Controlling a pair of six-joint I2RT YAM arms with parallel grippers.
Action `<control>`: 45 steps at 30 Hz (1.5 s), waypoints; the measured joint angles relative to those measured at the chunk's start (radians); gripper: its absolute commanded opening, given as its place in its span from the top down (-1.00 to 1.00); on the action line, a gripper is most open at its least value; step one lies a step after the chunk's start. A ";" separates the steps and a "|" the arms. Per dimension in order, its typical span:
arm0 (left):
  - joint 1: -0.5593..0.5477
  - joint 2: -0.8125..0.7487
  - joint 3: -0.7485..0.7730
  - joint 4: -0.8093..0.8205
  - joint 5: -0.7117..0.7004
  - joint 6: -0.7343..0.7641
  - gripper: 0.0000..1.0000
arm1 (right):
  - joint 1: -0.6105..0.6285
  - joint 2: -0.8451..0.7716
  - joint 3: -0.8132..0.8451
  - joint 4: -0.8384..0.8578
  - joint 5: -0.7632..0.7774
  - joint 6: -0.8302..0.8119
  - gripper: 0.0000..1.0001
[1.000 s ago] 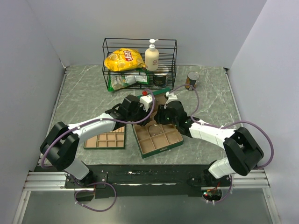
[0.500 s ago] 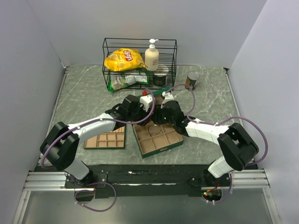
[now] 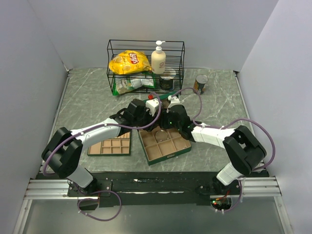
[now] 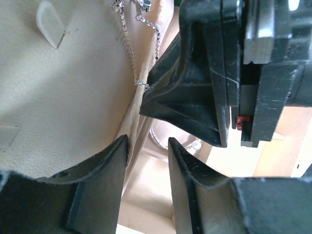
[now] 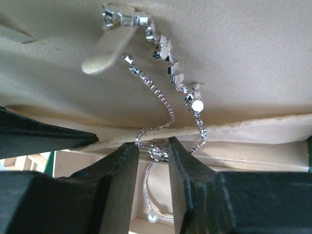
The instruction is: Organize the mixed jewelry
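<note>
Silvery chain (image 5: 165, 51) set with crystal stones drapes on cream lining above the right gripper (image 5: 153, 146), its small cluster between the fingers. Thin wire bangle (image 5: 147, 192) with pearl bead lies just below the fingertips.

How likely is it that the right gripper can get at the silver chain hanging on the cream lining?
Probably yes. The right gripper has its fingers on either side of the lowest loop of the silver chain. Whether they pinch it, I cannot tell.
</note>
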 measured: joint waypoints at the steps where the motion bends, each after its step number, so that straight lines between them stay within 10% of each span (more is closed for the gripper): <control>1: 0.000 0.000 0.000 0.001 0.000 0.000 0.12 | 0.000 0.002 0.000 0.002 0.003 0.000 0.33; 16: 0.000 0.000 -0.001 0.005 0.000 -0.001 0.12 | 0.001 0.014 0.000 0.004 0.035 -0.006 0.91; 45: 0.000 0.000 -0.002 0.005 0.000 -0.004 0.09 | 0.001 -0.150 0.071 -0.034 0.045 -0.010 0.92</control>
